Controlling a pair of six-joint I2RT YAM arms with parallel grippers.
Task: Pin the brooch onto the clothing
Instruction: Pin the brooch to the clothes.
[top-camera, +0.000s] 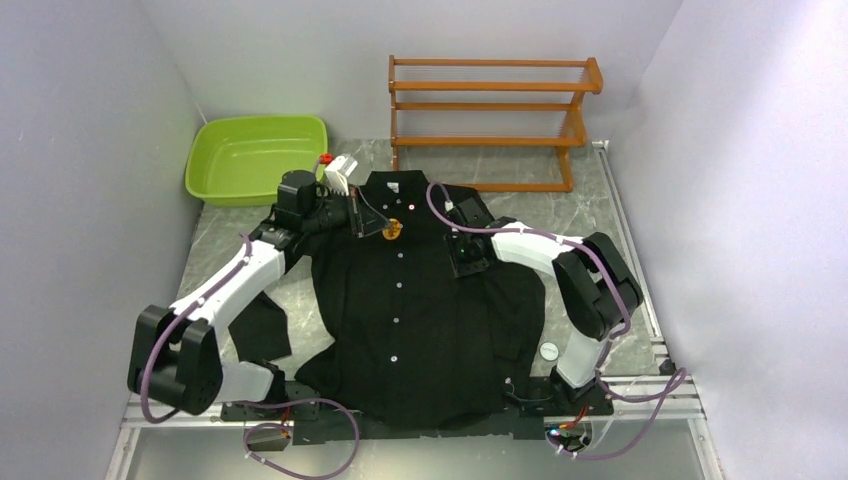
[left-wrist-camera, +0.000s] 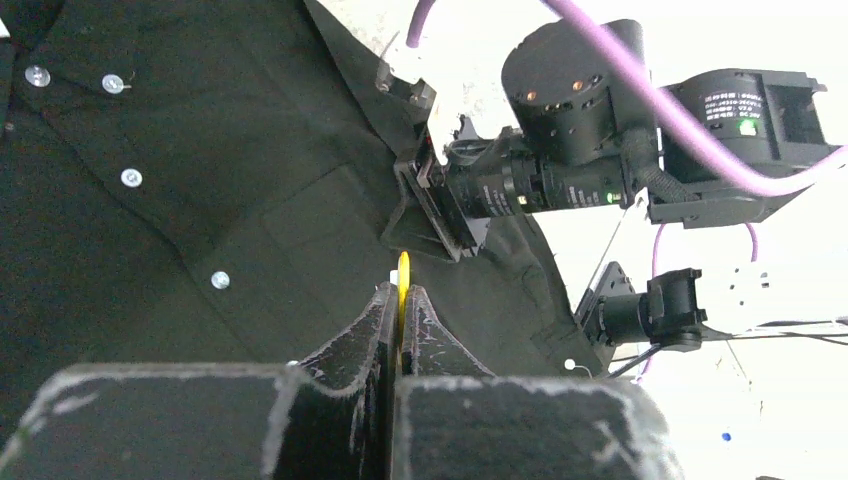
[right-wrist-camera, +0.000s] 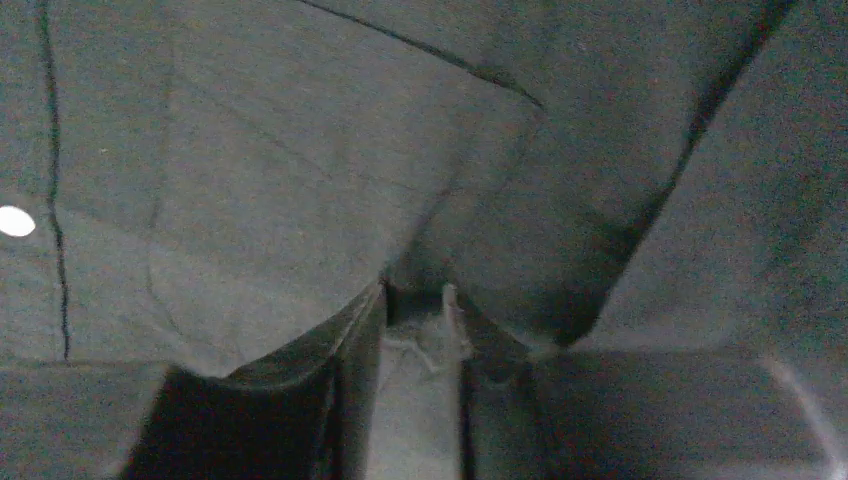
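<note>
Left gripper (left-wrist-camera: 401, 296) pinching thin amber brooch (left-wrist-camera: 403, 268) edge-on, black buttoned shirt (left-wrist-camera: 250, 230)

Top view: soft, even overhead light; sharp; faint shadows. Left wrist view: area beyond and right of left gripper (left-wrist-camera: 400, 297) blown out white; gripper base blurred. Right wrist view: dim, grainy, soft.

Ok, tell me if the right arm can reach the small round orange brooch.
Probably not cleanly: the left gripper is shut on the brooch, and the right gripper is down in the black button-up shirt.
</note>
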